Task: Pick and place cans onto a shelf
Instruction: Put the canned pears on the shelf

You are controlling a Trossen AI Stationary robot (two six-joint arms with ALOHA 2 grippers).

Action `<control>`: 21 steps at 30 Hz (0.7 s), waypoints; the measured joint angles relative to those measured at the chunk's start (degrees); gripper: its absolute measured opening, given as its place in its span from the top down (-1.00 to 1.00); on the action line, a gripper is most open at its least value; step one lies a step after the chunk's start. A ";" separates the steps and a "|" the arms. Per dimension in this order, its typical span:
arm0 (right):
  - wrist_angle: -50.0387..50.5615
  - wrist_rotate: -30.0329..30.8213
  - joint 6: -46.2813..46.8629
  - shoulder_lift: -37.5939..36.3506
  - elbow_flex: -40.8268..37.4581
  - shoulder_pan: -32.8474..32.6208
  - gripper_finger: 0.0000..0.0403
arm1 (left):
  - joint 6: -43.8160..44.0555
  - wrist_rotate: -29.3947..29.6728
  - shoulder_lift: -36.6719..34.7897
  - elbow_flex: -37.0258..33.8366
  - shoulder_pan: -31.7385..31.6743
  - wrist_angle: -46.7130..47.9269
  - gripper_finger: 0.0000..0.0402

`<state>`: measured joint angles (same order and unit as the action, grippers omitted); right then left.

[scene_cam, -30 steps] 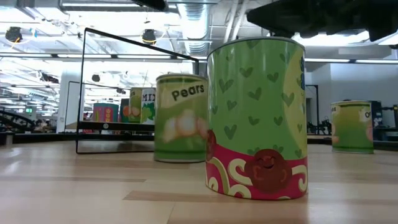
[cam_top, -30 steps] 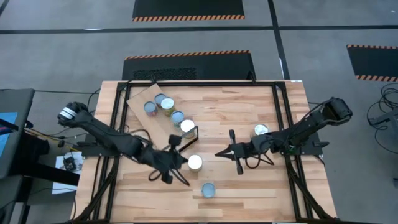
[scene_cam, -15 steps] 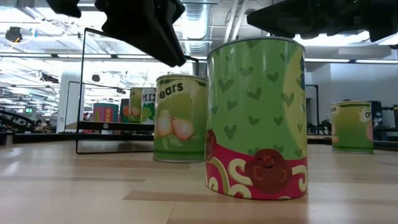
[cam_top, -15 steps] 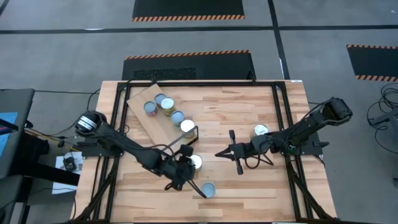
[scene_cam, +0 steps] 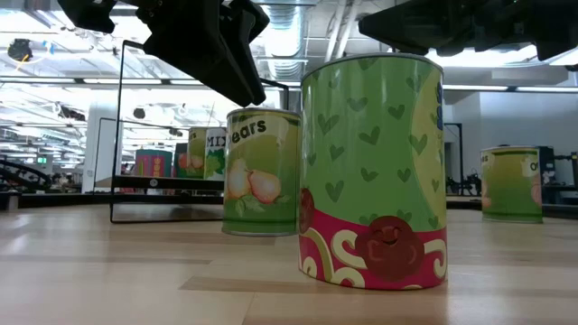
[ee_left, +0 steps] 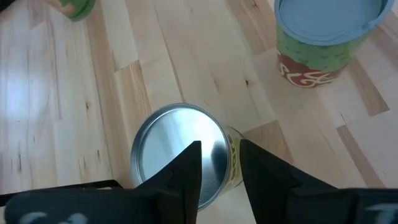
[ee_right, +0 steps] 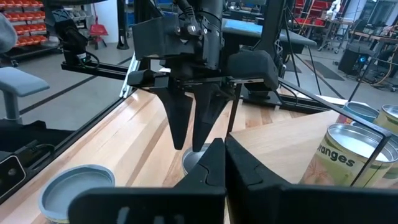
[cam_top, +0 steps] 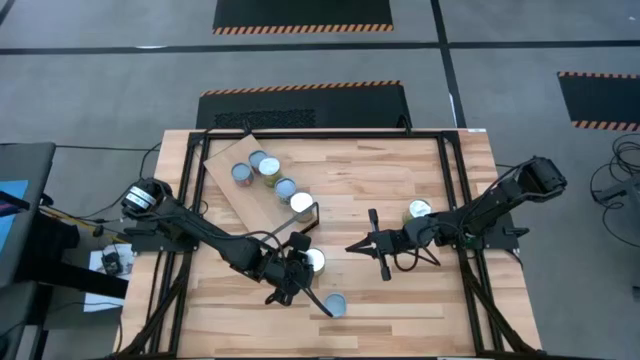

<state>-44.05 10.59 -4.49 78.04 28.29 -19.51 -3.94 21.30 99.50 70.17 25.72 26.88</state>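
A pear-labelled can (cam_top: 317,261) stands upright on the table's middle. It also shows in the low view (scene_cam: 262,171) and the left wrist view (ee_left: 177,152). My left gripper (cam_top: 298,268) hangs over its silver top, fingers pointing down and a little apart (ee_left: 219,144). My right gripper (cam_top: 358,246) is shut and empty, right of that can, and shows in its own wrist view (ee_right: 217,158). The shelf (cam_top: 226,152) lies at the far left and carries several cans (cam_top: 268,168). Its black frame (cam_top: 308,216) is at its near end. My left gripper comes at the pear can from above, its fingertips (ee_left: 193,155) close over the lid's right part (ee_left: 211,146). I cannot tell whether they touch the lid. The can stands upright on the table.
A green-and-red can with a bluish lid (cam_top: 335,305) stands near the front edge, close to my left gripper (ee_left: 326,34). Another can (cam_top: 420,210) stands by my right arm. A black rail frame (cam_top: 455,200) borders the table.
My left gripper has come down, from higher up to just above the pear can's top. The pear can has turned a little about its own axis and stays upright in place. My right arm has kept still.
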 joint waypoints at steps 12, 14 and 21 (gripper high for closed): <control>-0.33 -0.01 0.14 0.00 0.00 -0.01 0.95 | -0.01 -1.39 0.35 0.00 -0.89 0.52 0.57; -0.33 0.00 0.34 0.00 0.00 0.00 0.95 | -0.16 -1.55 0.87 -0.07 -0.97 0.80 0.57; -1.23 -0.02 0.59 0.02 0.00 -0.39 0.95 | -1.42 -1.88 1.79 0.00 -1.19 -0.06 0.57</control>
<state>-45.28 10.57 -3.90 78.06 28.29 -19.90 -5.36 19.42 101.30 70.17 24.53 26.83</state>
